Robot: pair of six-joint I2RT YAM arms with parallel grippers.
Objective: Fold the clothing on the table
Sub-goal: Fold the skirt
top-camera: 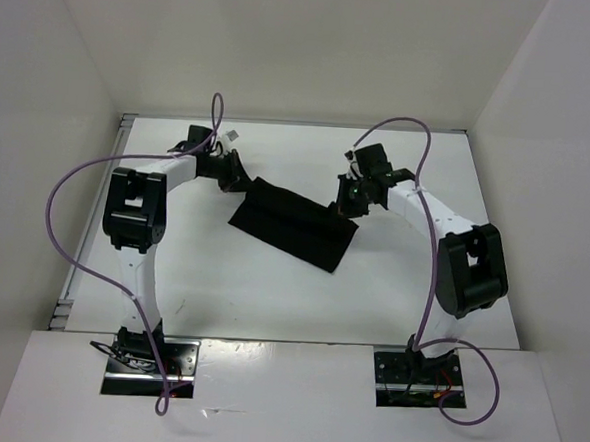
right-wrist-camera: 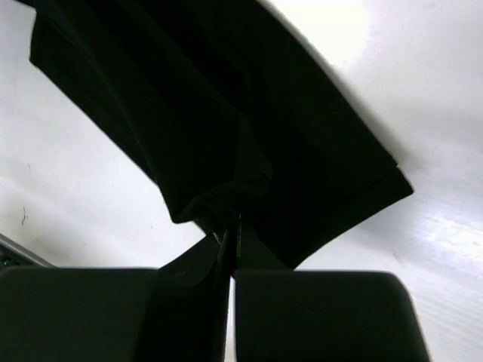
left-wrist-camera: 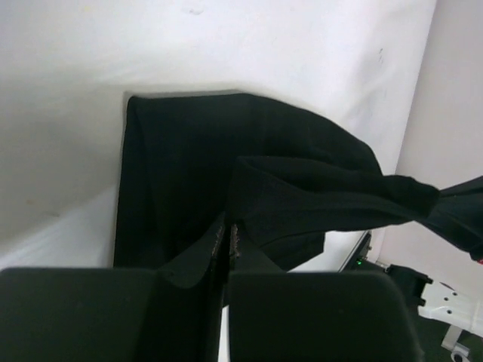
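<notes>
From above I can't tell black jaws from black fabric; wrist cams show left gripper (left-wrist-camera: 229, 241) and right gripper (right-wrist-camera: 229, 237) each pinched tight on an edge of the clothing (top-camera: 295, 224); it sits mid-table (top-camera: 270, 300), between the arms.

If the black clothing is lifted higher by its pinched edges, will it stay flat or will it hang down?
Probably floppy: the clothing drapes and sags in folds between the left fingers and right fingers. Likely light, since small pinches hold its lifted edge. It may slide rather than roll on the smooth table.
</notes>
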